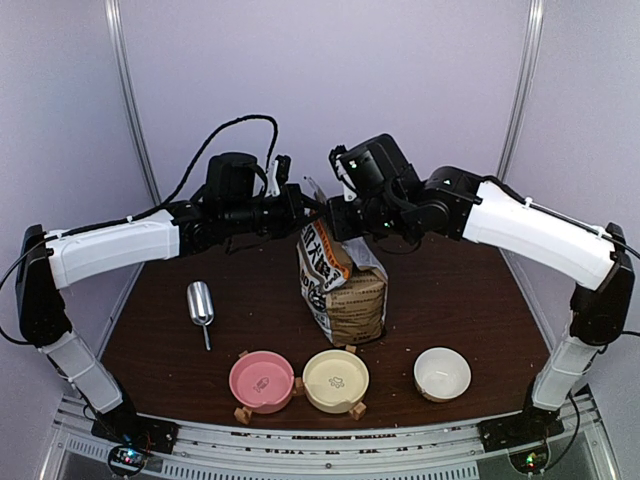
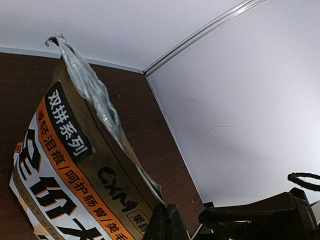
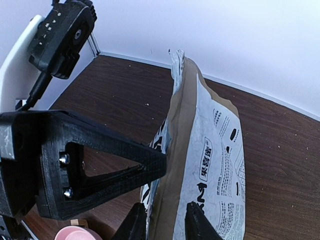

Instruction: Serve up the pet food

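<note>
- Both met the top of the bag [image 1: 345,290]: left jaws clamped its soft lip; right jaws straddled it narrowly, grip unclear.
- Pet food, hidden inside, would likely pour loosely.

Surface [image 1: 450,300]: dark brown wood.
Bag [image 1: 345,290]: brown paper with an orange band, standing up in the middle.
Scoop [image 1: 200,303]: shiny metal, lying flat, left of the bag.
Pink bowl [image 1: 262,380]: by the near edge.
Yellow bowl [image 1: 336,380]: just beside the pink one, in front of the bag.
White bowl [image 1: 442,372]: further right, apart.
</note>
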